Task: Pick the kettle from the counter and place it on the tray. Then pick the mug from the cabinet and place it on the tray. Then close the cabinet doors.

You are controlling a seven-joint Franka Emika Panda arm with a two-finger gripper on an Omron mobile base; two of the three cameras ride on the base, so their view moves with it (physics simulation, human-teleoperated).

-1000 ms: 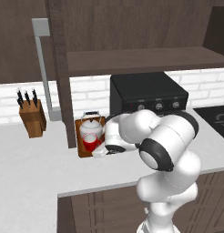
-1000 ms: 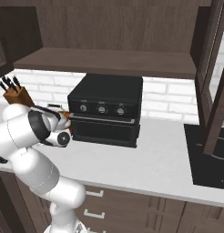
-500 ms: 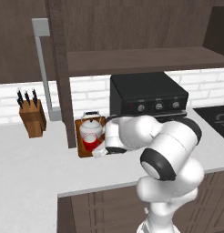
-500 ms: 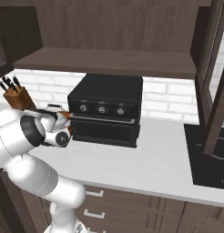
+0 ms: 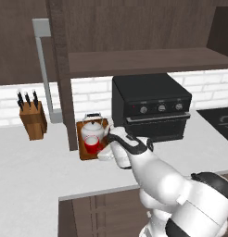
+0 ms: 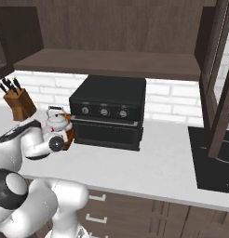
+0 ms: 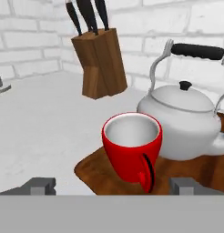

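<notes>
Mug (image 7: 132, 146) upright on tray (image 7: 98, 173) beside kettle (image 7: 186, 116), fingers (image 7: 38, 185) spread wide, released

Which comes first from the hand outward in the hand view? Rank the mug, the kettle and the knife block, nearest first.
1. The mug: right before the open hand, on the tray.
2. The kettle: behind the mug to the right, also on the tray.
3. The knife block: farthest, upper left, by the brick wall.

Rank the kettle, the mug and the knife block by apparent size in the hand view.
1. kettle, largest.
2. knife block and mug look about alike. The mug sits nearest the camera and the block stands farther back, so their order is unsure.
</notes>
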